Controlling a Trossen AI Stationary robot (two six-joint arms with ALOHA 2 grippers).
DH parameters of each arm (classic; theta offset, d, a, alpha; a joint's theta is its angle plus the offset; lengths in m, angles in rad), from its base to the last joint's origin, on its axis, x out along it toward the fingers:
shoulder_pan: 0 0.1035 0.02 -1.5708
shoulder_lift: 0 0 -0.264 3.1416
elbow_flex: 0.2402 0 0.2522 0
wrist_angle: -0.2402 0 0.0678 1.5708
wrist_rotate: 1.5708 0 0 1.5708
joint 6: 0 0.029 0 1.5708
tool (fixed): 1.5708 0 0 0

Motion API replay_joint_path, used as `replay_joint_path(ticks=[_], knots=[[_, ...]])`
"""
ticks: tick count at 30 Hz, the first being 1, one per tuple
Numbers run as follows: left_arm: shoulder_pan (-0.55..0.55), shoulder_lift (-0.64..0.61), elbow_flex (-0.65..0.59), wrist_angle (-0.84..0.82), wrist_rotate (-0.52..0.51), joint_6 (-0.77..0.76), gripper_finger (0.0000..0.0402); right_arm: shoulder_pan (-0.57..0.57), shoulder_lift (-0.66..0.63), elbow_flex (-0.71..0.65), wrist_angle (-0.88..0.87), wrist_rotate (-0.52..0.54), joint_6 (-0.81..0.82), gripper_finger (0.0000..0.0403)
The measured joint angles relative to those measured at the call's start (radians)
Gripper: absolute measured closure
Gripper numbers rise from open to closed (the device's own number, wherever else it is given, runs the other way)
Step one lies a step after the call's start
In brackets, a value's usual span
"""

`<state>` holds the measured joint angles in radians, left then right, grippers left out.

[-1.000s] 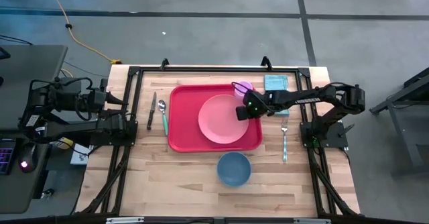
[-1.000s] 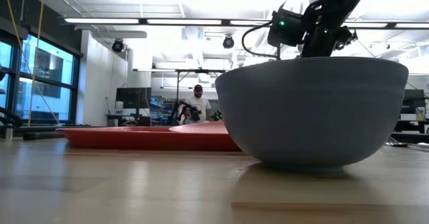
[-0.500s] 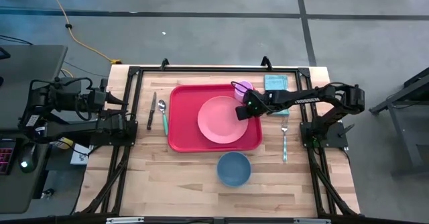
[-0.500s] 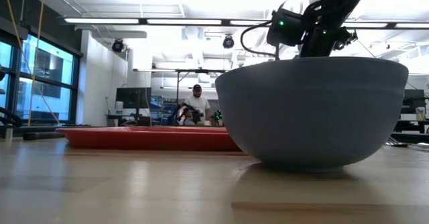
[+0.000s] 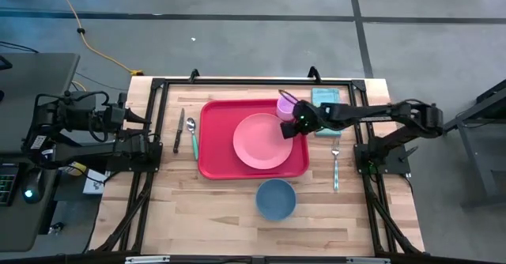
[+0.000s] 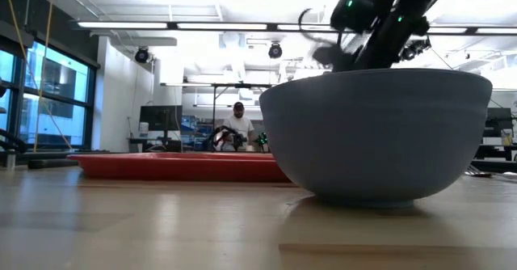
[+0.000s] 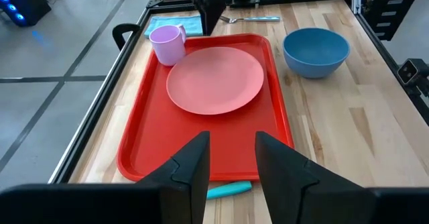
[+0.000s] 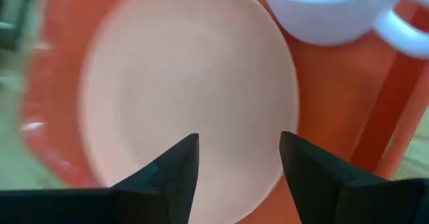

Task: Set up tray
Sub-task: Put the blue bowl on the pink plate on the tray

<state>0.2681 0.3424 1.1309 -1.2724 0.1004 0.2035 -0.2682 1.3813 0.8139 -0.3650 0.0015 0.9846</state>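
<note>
The red tray (image 5: 213, 147) lies at mid-table. A round pink plate (image 5: 262, 141) lies flat on it, and a lilac cup (image 5: 286, 106) stands upright in its far right corner. My right gripper (image 5: 294, 125) hovers open above the plate's right rim, beside the cup. In its wrist view (image 8: 238, 150) nothing is between the fingers, with the plate (image 8: 188, 76) and the cup (image 8: 328, 9) below. My left gripper (image 7: 231, 143) waits open at the table's left side, facing the tray (image 7: 144, 137).
A blue bowl (image 5: 276, 198) stands on the wood in front of the tray. A knife (image 5: 179, 130) and a teal spoon (image 5: 194, 136) lie left of the tray. A fork (image 5: 335, 161) and a teal napkin (image 5: 326, 98) lie to its right. A person is in the room beyond.
My right gripper has let go of the plate's right rim, risen, and drawn back a little toward the table's far right. The plate's raised edge has come down, and it now lies flat on the tray.
</note>
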Motion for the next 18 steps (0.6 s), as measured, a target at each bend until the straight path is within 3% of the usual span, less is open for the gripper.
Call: replay_joint_path(ticks=[11,18], knots=[[0.000,0.000,0.000,0.000,-0.003,0.000,0.0250,0.052,-0.378,0.001,0.160,-0.036,-0.104,0.0248],[0.000,0.000,0.000,0.000,-0.006,0.000,0.0250,0.160,-0.480,0.027,0.147,-0.079,-0.066,0.0258]])
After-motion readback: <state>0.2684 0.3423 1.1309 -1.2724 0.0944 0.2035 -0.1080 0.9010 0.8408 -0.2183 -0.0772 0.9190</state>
